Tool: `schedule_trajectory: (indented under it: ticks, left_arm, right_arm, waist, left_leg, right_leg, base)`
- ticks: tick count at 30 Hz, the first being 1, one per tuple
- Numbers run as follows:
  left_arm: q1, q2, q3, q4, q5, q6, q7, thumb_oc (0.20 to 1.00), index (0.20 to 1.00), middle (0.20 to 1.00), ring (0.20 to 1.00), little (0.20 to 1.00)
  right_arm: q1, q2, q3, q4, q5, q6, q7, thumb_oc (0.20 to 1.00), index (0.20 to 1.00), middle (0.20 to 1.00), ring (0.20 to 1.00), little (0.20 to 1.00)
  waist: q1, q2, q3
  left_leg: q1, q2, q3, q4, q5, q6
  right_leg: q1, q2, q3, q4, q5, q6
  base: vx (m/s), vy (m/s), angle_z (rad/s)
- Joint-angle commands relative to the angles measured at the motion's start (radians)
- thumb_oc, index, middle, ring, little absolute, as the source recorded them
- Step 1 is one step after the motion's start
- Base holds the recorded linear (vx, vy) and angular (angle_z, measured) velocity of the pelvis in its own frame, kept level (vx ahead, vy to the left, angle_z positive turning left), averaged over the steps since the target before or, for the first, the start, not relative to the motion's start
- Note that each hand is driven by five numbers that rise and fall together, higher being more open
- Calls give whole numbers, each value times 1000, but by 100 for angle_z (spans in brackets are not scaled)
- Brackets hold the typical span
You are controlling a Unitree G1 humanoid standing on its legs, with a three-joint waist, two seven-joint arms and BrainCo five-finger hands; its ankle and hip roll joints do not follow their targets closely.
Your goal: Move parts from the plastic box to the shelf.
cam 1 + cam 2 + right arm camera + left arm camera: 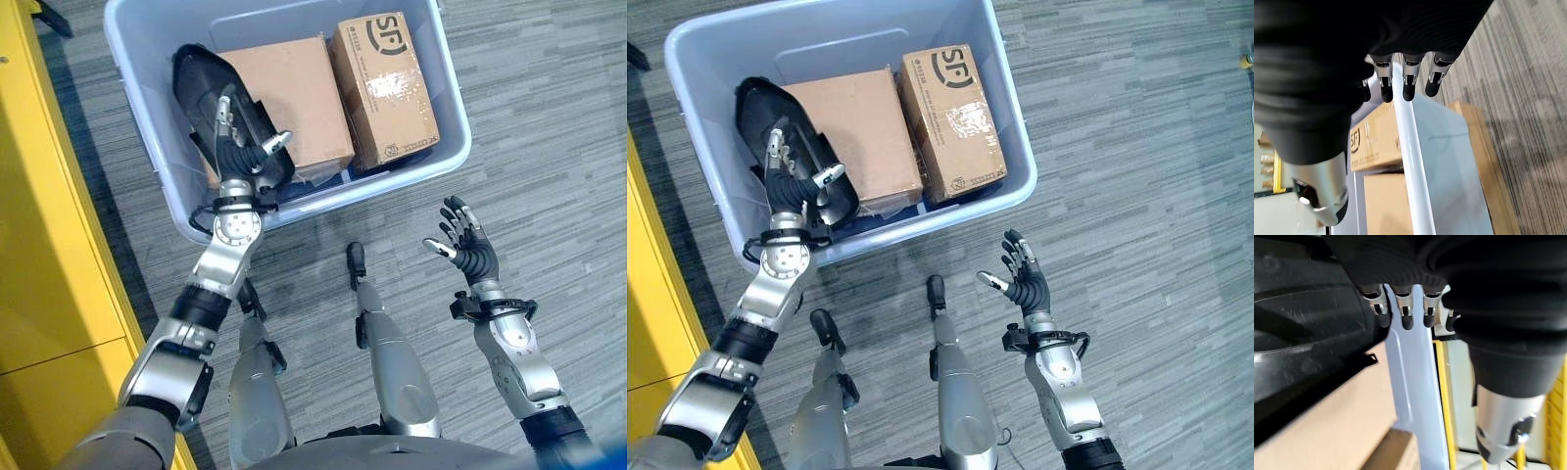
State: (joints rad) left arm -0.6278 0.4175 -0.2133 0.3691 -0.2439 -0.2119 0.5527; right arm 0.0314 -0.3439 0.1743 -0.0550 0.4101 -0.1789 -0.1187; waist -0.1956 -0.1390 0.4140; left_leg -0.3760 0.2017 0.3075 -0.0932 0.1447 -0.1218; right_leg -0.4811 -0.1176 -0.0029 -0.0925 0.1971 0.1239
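A pale blue plastic box (453, 116) stands on the floor. At its left end lies a black moulded part (199, 76), partly over the larger of two cardboard boxes (292, 98). My left hand (238, 147) reaches into the plastic box and hovers above the black part (1303, 333), fingers straight along it and thumb spread to the side. The right hand (472, 251) hovers over the carpet to the right of the box, palm inward and fingers spread, holding nothing.
A second, smaller cardboard box (387, 88) fills the right end of the plastic box. The yellow shelf (39, 245) runs along the left side, close to my left arm. Grey carpet lies around the box.
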Motion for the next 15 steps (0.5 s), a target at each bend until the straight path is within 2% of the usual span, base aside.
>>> schedule_trajectory:
  ticks: [1,9,15]
  left_arm:
    - [-98,79,34,46,1,-43,54,1000,1000,1000,1000,1000]
    - [-210,117,49,199,-23,-26,122,1000,1000,1000,1000,1000]
    - [-316,139,40,337,-106,-23,117,1000,1000,1000,1000,1000]
  right_arm:
    - [-18,-25,-35,-58,14,-67,-7,1000,1000,1000,1000,1000]
    - [-17,-40,-11,-58,29,-75,-15,1000,1000,1000,1000,1000]
    - [-21,-55,16,-60,47,-71,-7,1000,1000,1000,1000,1000]
  waist:
    - [-19,-15,-3]
    - [-44,-26,1]
    - [-62,-46,7]
  left_leg:
    - [11,61,-25,6,16,-37]
    - [-19,60,-27,6,14,-40]
    - [-45,58,-28,15,6,-37]
  right_leg:
    - [147,-95,-50,7,-83,100]
    - [120,-92,-48,5,-78,100]
    - [95,-84,-34,6,-73,100]
  base:
    - [7,1,-5]
    - [9,-3,-2]
    - [6,0,-4]
